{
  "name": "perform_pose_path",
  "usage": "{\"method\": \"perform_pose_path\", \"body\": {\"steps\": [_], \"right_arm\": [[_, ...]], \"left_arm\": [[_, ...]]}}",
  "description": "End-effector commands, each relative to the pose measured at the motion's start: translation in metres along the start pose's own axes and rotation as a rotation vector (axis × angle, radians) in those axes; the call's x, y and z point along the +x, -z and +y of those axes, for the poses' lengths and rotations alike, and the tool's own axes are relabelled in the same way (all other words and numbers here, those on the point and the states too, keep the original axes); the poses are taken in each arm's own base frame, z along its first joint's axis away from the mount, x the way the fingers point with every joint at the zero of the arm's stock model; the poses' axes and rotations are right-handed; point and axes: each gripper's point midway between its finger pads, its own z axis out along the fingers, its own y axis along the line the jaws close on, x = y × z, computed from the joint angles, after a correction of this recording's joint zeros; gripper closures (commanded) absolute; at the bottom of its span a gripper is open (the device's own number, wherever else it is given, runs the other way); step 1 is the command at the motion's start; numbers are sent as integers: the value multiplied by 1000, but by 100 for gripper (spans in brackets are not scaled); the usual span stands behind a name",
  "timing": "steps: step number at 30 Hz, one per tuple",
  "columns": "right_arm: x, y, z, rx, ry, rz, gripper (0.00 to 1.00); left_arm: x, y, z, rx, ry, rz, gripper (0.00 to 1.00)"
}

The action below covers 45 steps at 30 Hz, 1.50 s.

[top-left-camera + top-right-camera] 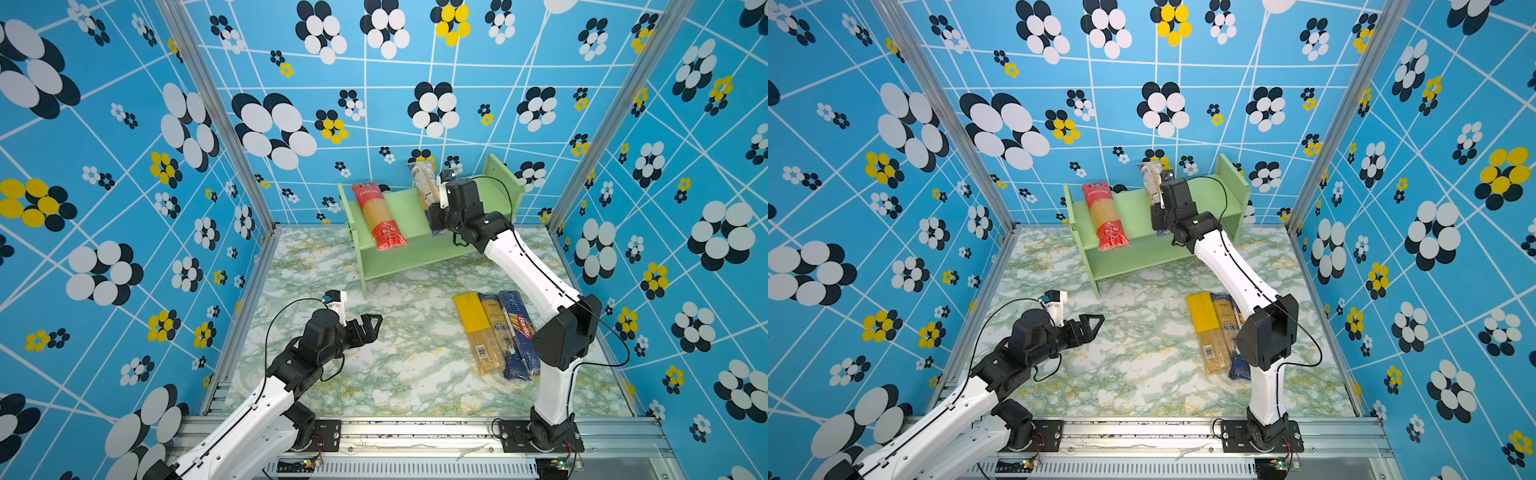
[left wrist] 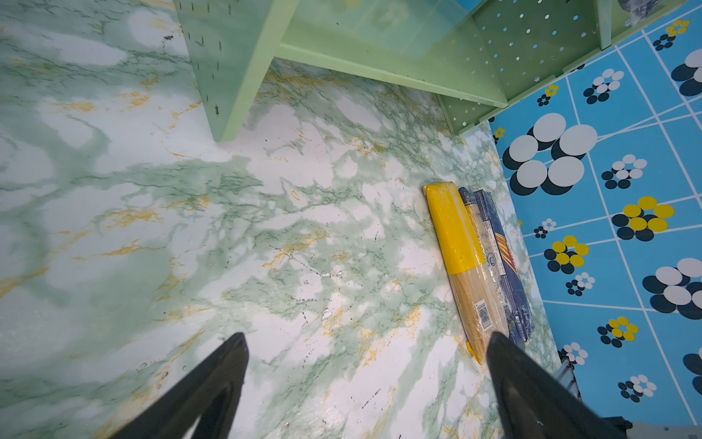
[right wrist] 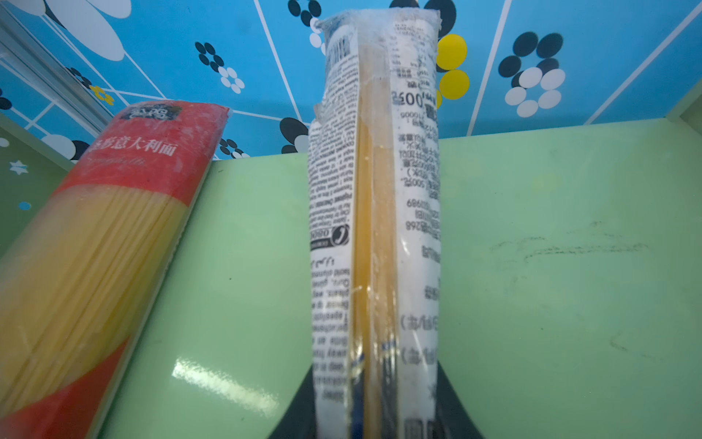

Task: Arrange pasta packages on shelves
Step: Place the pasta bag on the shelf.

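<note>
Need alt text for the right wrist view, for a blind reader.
The right gripper is shut on a clear spaghetti pack with a white label, pointing it lengthwise across the pale green shelf top. A red spaghetti pack lies on that shelf beside it, not touching; a blue flowered wall stands behind.

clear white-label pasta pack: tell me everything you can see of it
The clear pack is a long narrow plastic sleeve of pale yellow spaghetti, white printed labels down both sides, far end crimped. The right gripper is shut on its near end. It points lengthwise across the green top shelf, apart from the red pack beside it, far end past the back edge.
</note>
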Motion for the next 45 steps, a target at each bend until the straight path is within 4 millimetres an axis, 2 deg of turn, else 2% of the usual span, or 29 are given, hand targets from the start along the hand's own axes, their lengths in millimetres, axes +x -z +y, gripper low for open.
{"method": "perform_pose_path", "body": {"steps": [1,45], "right_arm": [[68,-31,-7,37,28,200,68],[71,-32,-10,49,37,210,61]], "left_arm": [[1,-1,5,-13,5,-9,1],[0,-2,2,-5,-2,-7,1]]}}
